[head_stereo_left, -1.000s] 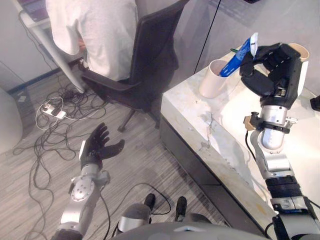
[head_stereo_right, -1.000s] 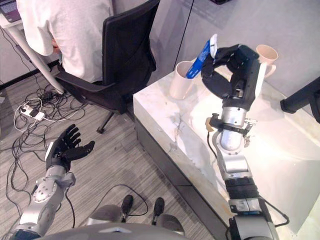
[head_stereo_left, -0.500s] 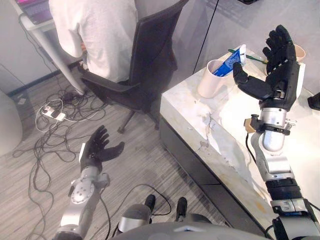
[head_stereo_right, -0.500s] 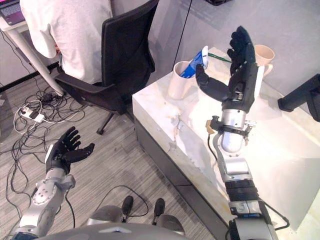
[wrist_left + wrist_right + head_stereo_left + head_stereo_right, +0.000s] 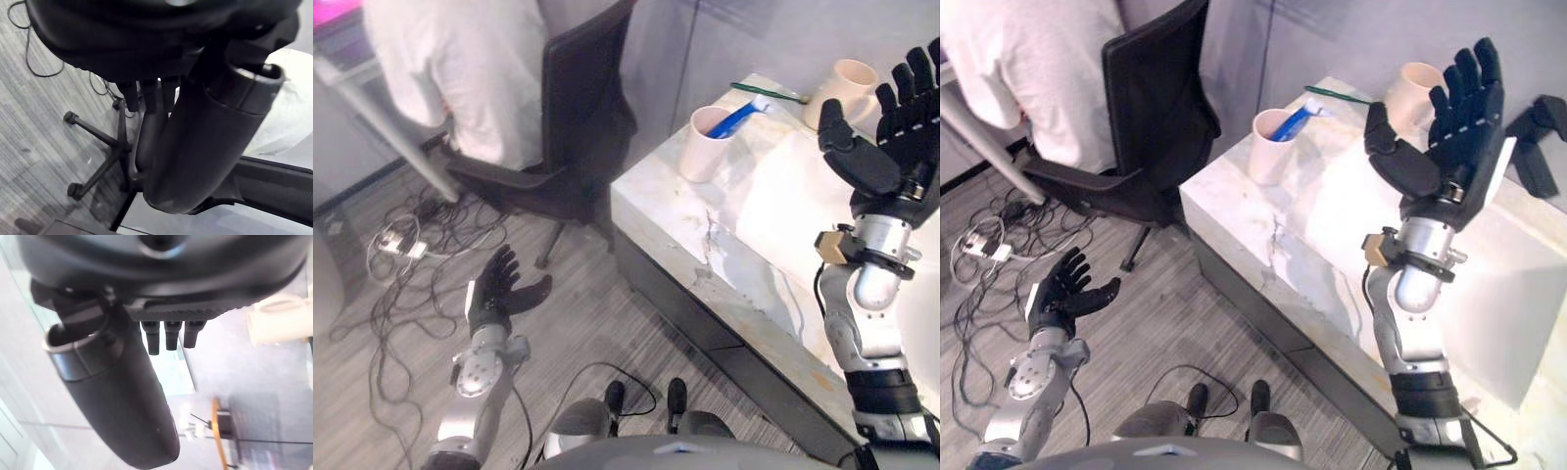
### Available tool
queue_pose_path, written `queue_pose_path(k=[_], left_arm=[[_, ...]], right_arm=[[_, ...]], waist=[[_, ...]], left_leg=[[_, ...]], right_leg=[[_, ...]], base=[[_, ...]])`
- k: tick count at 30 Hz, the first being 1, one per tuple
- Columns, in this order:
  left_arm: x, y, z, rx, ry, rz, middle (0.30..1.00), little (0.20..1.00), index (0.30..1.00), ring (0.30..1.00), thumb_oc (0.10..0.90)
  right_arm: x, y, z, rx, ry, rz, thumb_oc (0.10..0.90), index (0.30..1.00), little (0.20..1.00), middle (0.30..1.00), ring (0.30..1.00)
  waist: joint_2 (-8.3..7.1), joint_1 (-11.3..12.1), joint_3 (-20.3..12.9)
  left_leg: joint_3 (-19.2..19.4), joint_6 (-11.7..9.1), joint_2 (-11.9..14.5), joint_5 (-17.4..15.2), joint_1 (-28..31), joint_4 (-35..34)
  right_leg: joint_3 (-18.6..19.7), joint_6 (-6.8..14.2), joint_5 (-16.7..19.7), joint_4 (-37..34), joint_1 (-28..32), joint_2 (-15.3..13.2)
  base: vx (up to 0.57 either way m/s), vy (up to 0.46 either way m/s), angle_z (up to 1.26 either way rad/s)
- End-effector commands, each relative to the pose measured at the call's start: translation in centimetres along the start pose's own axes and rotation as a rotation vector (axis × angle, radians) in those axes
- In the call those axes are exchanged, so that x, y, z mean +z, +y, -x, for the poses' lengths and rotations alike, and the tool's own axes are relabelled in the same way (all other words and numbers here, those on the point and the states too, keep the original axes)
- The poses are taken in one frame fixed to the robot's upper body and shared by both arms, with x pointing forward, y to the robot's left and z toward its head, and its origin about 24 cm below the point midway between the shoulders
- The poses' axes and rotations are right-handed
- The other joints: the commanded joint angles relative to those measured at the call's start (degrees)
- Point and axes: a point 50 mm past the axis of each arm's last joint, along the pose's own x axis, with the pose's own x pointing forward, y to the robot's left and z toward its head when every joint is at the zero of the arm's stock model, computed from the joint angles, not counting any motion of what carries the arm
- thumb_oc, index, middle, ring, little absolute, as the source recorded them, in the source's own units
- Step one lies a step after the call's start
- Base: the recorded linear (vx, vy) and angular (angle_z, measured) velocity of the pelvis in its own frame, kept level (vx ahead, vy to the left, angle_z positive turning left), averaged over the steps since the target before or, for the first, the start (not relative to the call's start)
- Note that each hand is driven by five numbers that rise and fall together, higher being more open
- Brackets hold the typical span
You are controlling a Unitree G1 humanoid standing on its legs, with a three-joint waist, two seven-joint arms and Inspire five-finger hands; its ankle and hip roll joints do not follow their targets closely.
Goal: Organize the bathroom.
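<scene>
A blue toothpaste tube [image 5: 734, 119] leans inside a white cup [image 5: 704, 147] near the far corner of the marble counter [image 5: 744, 225]. A green toothbrush [image 5: 770, 93] lies behind the cup, beside a cream mug [image 5: 847, 88]. My right hand [image 5: 891, 142] is raised above the counter to the right of the cup, fingers straight and spread, holding nothing. My left hand [image 5: 497, 292] hangs open low over the floor at the left, well away from the counter.
A black office chair [image 5: 563, 127] with a person in a white top [image 5: 480, 69] stands left of the counter. Cables and a power strip [image 5: 396, 245] litter the grey floor. A dark object [image 5: 1538, 137] sits at the counter's far right.
The right hand let go of the blue tube, which now rests in the white cup; the hand opened and drew back right. The camera view shifted.
</scene>
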Motion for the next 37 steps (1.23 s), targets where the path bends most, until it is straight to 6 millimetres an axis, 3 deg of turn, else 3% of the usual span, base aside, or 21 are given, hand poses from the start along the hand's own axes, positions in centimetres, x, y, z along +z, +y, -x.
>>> queue_pose_path(k=[1, 2, 6, 9, 10, 13, 16, 17, 18, 20, 23, 24, 26, 27, 28, 29, 30, 31, 32, 34, 37], left_arm=[[3.1, 2.0, -2.1, 0.174, -0.190, 0.031, 0.900, 0.900, 0.900, 0.900, 0.800], [2.6, 2.4, -2.5, 0.217, -0.173, 0.029, 0.900, 0.900, 0.900, 0.900, 0.800], [1.3, 2.3, -2.9, 0.257, -0.127, 0.053, 0.900, 0.900, 0.900, 0.900, 0.800], [-0.2, 3.1, -3.1, 0.335, -0.073, 0.036, 0.900, 0.900, 0.900, 0.900, 0.800], [-0.4, 3.3, -3.1, 0.348, -0.054, 0.038, 0.900, 0.900, 0.900, 0.900, 0.800], [-2.6, 6.0, -2.6, 0.433, 0.033, 0.012, 0.900, 0.900, 0.900, 0.900, 0.800], [-3.7, 7.1, -2.4, 0.471, 0.065, -0.016, 0.900, 0.900, 0.900, 0.900, 0.800], [-4.1, 7.0, -2.4, 0.477, 0.086, -0.002, 0.900, 0.900, 0.900, 0.900, 0.800], [-4.2, 7.0, -2.4, 0.482, 0.091, 0.010, 0.900, 0.900, 0.900, 0.900, 0.800], [-5.2, 7.3, -2.0, 0.509, 0.124, 0.029, 0.900, 0.900, 0.900, 0.900, 0.800], [-6.4, 7.6, -1.5, 0.537, 0.193, 0.049, 0.900, 0.900, 0.900, 0.900, 0.800], [-6.6, 7.6, -1.3, 0.541, 0.206, 0.058, 0.900, 0.900, 0.900, 0.900, 0.800], [-7.7, 7.8, -0.6, 0.550, 0.259, 0.074, 0.900, 0.900, 0.900, 0.900, 0.800], [-8.5, 7.7, -0.2, 0.543, 0.296, 0.065, 0.900, 0.900, 0.900, 0.900, 0.800], [-8.7, 7.7, -0.1, 0.539, 0.308, 0.058, 0.900, 0.900, 0.900, 0.900, 0.800], [-9.2, 7.7, 0.2, 0.531, 0.349, 0.064, 0.900, 0.900, 0.900, 0.900, 0.800], [-9.4, 7.7, 0.2, 0.530, 0.360, 0.068, 0.900, 0.900, 0.900, 0.900, 0.800], [-10.1, 7.6, 0.6, 0.519, 0.394, 0.075, 0.900, 0.900, 0.900, 0.900, 0.800], [-10.3, 7.5, 0.7, 0.514, 0.410, 0.083, 0.900, 0.900, 0.900, 0.900, 0.800], [-12.2, 7.0, 1.7, 0.489, 0.536, 0.335, 0.900, 0.900, 0.900, 0.900, 0.800], [-13.2, 6.5, 2.3, 0.456, 0.589, 0.468, 0.900, 0.900, 0.900, 0.900, 0.800]], right_arm=[[3.3, -0.5, -2.5, -0.030, -0.196, -0.088, 0.800, 0.900, 0.900, 0.900, 0.900], [3.7, -0.4, -2.5, -0.036, -0.205, -0.101, 0.800, 0.900, 0.900, 0.900, 0.900], [5.6, -0.7, -2.2, -0.120, -0.318, -0.030, 0.800, 0.900, 0.900, 0.900, 0.900], [7.0, -2.7, -2.0, -0.275, -0.402, 0.050, 0.800, 0.900, 0.900, 0.900, 0.900], [7.2, -3.1, -1.9, -0.315, -0.423, 0.080, 0.800, 0.900, 0.900, 0.900, 0.900], [8.1, -6.9, -1.4, -0.562, -0.463, 0.179, 0.800, 0.900, 0.900, 0.900, 0.900], [7.6, -10.6, -0.3, -0.773, -0.445, 0.252, 0.800, 0.900, 0.900, 0.900, 0.900], [7.2, -12.6, 0.9, -0.909, -0.425, 0.346, 0.800, 0.900, 0.900, 0.900, 0.900], [7.1, -13.1, 1.1, -0.938, -0.413, 0.351, 0.800, 0.900, 0.900, 0.900, 0.900], [6.2, -16.2, 2.8, -1.087, -0.319, 0.418, 0.800, 0.900, 0.900, 0.900, 0.900], [4.5, -20.4, 6.2, -1.257, -0.138, 0.527, 0.800, 0.900, 0.900, 0.900, 0.900], [4.1, -20.9, 7.1, -1.272, -0.092, 0.553, 0.800, 0.900, 0.900, 0.900, 0.900], [2.1, -22.6, 10.6, -1.294, 0.113, 0.657, 0.800, 0.900, 0.900, 0.900, 0.900], [-0.2, -23.2, 13.6, -1.319, 0.306, 0.614, 0.800, 0.900, 0.900, 0.900, 0.900], [-0.7, -23.3, 14.3, -1.319, 0.346, 0.584, 0.800, 0.900, 0.900, 0.900, 0.900], [-2.6, -23.3, 17.6, -1.300, 0.527, 0.666, 0.800, 0.900, 0.900, 0.900, 0.900], [-3.1, -23.2, 18.4, -1.283, 0.599, 0.711, 0.800, 0.900, 0.900, 0.900, 0.900], [-4.9, -22.6, 21.1, -1.222, 0.799, 0.670, 0.800, 0.900, 0.900, 0.900, 0.900], [-5.8, -22.2, 22.2, -1.205, 0.886, 0.627, 0.800, 0.900, 0.900, 0.900, 0.900], [-7.9, -20.6, 27.4, -1.068, 1.257, 0.624, 0.800, 0.900, 0.900, 0.900, 0.900], [-8.7, -19.8, 30.3, -1.006, 1.470, 0.583, 0.800, 0.900, 0.900, 0.900, 0.900]], waist=[[-1.82, -2.51, -5.90], [-0.94, -4.25, -5.87], [-0.98, -6.86, -5.55], [-1.35, -8.24, -5.19], [-1.34, -8.29, -5.03], [-0.11, -7.79, -4.29], [0.86, -8.13, -4.51], [0.66, -8.21, -4.97], [0.54, -8.11, -5.17], [-0.65, -7.58, -6.25], [-1.80, -7.03, -6.85], [-1.82, -7.03, -6.88], [-1.85, -6.97, -6.77], [-1.87, -7.13, -6.68], [-1.92, -7.19, -6.76], [-1.78, -7.36, -6.60], [-1.84, -7.39, -6.67], [-1.71, -7.39, -6.50], [-1.69, -7.38, -6.48], [-1.44, -6.94, -6.11], [-1.34, -6.37, -6.07]], left_leg=[[0.58, -4.21, 5.38, -4.43, 6.82, 0.03], [3.24, -3.50, 5.55, -5.52, 8.60, -2.78], [6.12, -2.64, 4.39, -5.44, 10.13, -7.15], [8.67, -2.80, 3.27, -5.10, 11.36, -10.22], [9.11, -2.81, 3.27, -4.92, 11.47, -10.52], [16.65, -1.82, 4.65, -2.73, 10.97, -13.11], [19.01, -0.54, 5.73, -1.15, 8.84, -13.64], [19.48, -0.32, 6.02, -0.59, 8.02, -13.93], [19.74, -0.41, 6.10, -0.18, 7.47, -13.85], [21.51, -1.23, 5.79, -0.02, 6.64, -13.96], [23.62, -2.07, 5.45, 0.73, 6.18, -14.56], [23.74, -2.13, 5.45, 0.88, 6.10, -14.67], [24.32, -2.16, 5.49, 0.70, 6.43, -14.83], [24.38, -1.97, 5.38, 1.18, 6.26, -14.94], [24.41, -1.96, 5.34, 1.23, 6.18, -14.94], [23.74, -1.85, 5.10, 0.92, 6.48, -14.94], [23.66, -1.85, 5.02, 1.23, 6.22, -14.94], [23.17, -1.81, 4.91, 1.02, 6.55, -14.94], [23.15, -1.84, 4.87, 1.33, 6.39, -14.94], [22.66, -1.82, 4.81, 1.66, 6.48, -14.94], [22.65, -1.88, 4.88, 1.85, 6.47, -14.94]], right_leg=[[2.61, 6.20, -2.85, 5.38, -4.26, -0.97], [3.63, 7.43, -2.07, 6.83, -6.82, -2.18], [3.98, 8.74, 2.80, 6.70, -10.59, -5.81], [0.58, 9.67, 8.66, 4.19, -12.39, -8.54], [-0.17, 9.71, 9.06, 4.56, -12.77, -8.56], [-8.40, 8.90, 3.68, 14.04, -12.20, -6.58], [-9.08, 7.71, -3.26, 20.96, -10.79, -3.80], [-9.92, 7.39, -7.77, 20.80, -8.34, -2.71], [-10.40, 7.20, -7.99, 19.94, -7.77, -2.58], [-13.97, 7.58, -9.04, 13.65, -3.63, -3.18], [-16.25, 8.51, -6.40, 6.45, -1.42, -3.08], [-16.38, 8.56, -6.23, 6.11, -1.34, -2.88], [-17.09, 8.84, -6.08, 5.85, -0.79, -2.91], [-16.80, 8.71, -5.67, 5.52, -0.92, -2.68], [-16.71, 8.68, -5.54, 5.29, -0.97, -2.64], [-16.14, 8.78, -5.36, 4.94, -1.05, -2.63], [-15.97, 8.68, -5.01, 4.85, -1.40, -2.67], [-15.80, 8.81, -4.88, 4.63, -1.21, -2.70], [-15.75, 8.75, -4.46, 4.45, -1.45, -2.78], [-15.70, 8.96, -3.73, 4.16, -1.60, -3.22], [-16.43, 9.23, -3.33, 4.35, -1.81, -3.85]], base=[[-0.32, 0.697, -0.99], [-0.38, 0.828, -0.99], [-0.23, 0.486, -0.67], [-0.19, 0.329, -0.60], [-0.27, 0.300, -0.74], [-0.35, 0.272, -0.90], [-0.30, 0.146, -0.90], [-0.26, 0.070, -0.62], [-0.21, 0.031, -0.62], [-0.11, 0.002, -0.61], [-0.06, -0.004, -0.68], [-0.09, -0.002, -0.59], [-0.06, 0.016, -0.33], [-0.05, 0.019, -0.21], [-0.06, 0.016, -0.30], [-0.03, 0.003, -0.39], [-0.01, 0.001, -0.34], [-0.02, -0.009, -0.20], [0.00, -0.014, -0.06], [0.00, 0.000, 0.00], [-0.01, -0.029, 0.17]])
